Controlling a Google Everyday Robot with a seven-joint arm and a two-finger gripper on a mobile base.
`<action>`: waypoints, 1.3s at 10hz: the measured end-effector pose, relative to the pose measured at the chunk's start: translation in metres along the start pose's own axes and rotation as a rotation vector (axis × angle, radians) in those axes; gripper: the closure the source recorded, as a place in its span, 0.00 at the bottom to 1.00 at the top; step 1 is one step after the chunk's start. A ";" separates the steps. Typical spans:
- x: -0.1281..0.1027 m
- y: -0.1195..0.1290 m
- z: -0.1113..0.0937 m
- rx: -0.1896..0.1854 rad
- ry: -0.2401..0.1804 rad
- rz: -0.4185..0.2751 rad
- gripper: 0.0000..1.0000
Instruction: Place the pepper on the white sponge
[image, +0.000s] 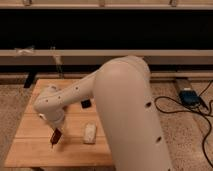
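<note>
My gripper (55, 131) hangs below the white wrist over the left part of the wooden table (30, 150). It is shut on the pepper (55, 137), a small dark red thing that points down and sits just above or at the table top. The white sponge (90, 132), a pale rectangular block, lies on the table a short way to the right of the pepper, apart from it. My big white arm (125, 110) covers the right half of the table.
A small black object (86, 103) lies on the table behind the sponge, beside the arm. A blue device (189, 96) with black cables lies on the floor at right. A low shelf and a dark wall run behind the table.
</note>
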 end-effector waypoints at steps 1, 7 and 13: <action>0.003 0.013 -0.003 -0.004 0.002 0.021 1.00; 0.021 0.090 -0.022 -0.023 0.010 0.154 1.00; 0.042 0.129 -0.013 -0.077 -0.006 0.238 0.74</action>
